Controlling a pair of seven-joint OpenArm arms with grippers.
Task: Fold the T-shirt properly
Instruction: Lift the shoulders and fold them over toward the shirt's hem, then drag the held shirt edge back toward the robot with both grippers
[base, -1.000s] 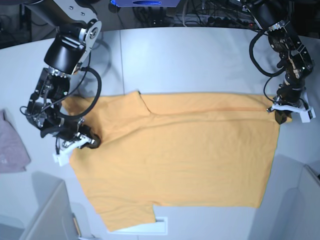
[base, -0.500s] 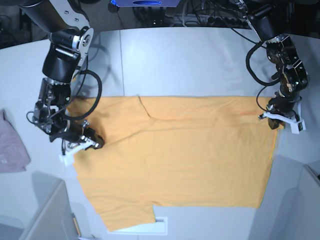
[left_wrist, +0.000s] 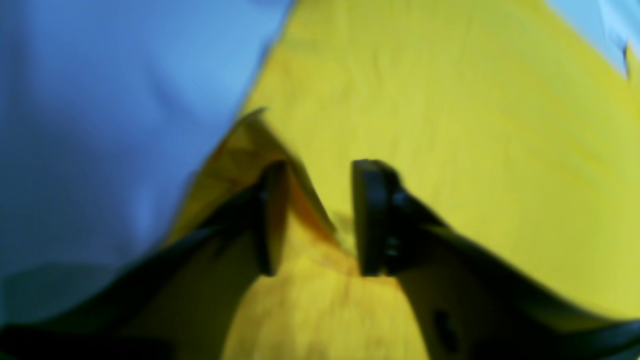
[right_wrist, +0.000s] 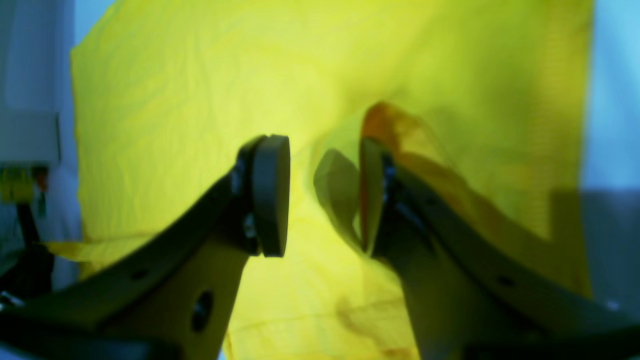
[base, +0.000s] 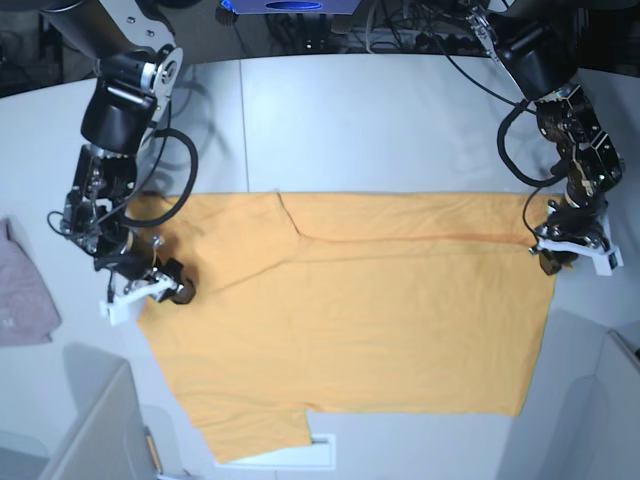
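Note:
The light-orange T-shirt (base: 340, 310) lies spread flat on the white table (base: 380, 120), with a crease line running along its upper part. No black marks show on it. My left gripper (base: 558, 258) sits at the shirt's right edge. In the left wrist view (left_wrist: 320, 200) its jaws stand apart, with a raised ridge of shirt (left_wrist: 450, 100) between them. My right gripper (base: 150, 292) sits at the shirt's left edge. In the right wrist view (right_wrist: 322, 190) its jaws stand apart, and the shirt (right_wrist: 200, 75) drapes over one finger (right_wrist: 372, 195).
A small mauve-pink cloth (base: 22, 290) lies at the table's left edge. Grey box-like edges stand at the lower left (base: 90, 430) and lower right (base: 590, 400). A white piece (base: 320, 450) shows beneath the shirt's near hem. Cables lie along the back.
My left gripper has moved down along the shirt's right edge toward the near side. My right gripper has shifted slightly left. The shirt's top edge has slid slightly toward the near side.

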